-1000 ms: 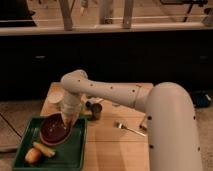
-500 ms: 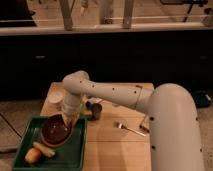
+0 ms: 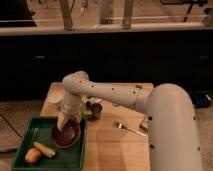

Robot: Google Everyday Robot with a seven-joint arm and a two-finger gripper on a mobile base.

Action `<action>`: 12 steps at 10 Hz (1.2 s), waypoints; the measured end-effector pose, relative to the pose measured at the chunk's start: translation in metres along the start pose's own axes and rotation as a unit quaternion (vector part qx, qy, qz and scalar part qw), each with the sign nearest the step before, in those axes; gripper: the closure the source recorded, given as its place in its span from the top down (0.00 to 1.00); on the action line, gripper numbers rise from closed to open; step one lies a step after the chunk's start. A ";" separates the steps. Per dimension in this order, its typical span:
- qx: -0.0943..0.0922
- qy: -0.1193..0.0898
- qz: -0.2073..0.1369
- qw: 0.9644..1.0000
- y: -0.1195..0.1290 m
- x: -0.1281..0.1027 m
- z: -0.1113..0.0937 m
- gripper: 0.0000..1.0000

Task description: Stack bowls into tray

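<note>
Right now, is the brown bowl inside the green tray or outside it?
Inside. The reddish-brown bowl sits within the raised rim of the green tray; the gripper is at the bowl's edge.

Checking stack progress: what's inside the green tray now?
Brown bowl and two orange-yellow items lie in the tray. The gripper is at the bowl's back-left rim, covering that part. The pale bowl sits outside, on the table.

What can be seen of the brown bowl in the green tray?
The brown bowl is round, shallow and glossy, dark reddish-brown, perhaps glazed or plastic. It looks upright, resting on the floor of the green tray, at the picture's left side. The gripper is at its upper left rim; contact is unclear.
</note>
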 end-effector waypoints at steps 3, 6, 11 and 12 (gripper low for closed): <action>-0.009 0.009 0.006 1.000 0.001 0.003 -0.008 0.80; -0.018 0.040 0.018 0.999 -0.002 0.009 -0.025 0.80; -0.028 0.072 0.032 0.997 -0.007 0.018 -0.040 0.80; -0.031 0.078 0.033 0.996 -0.009 0.021 -0.043 0.80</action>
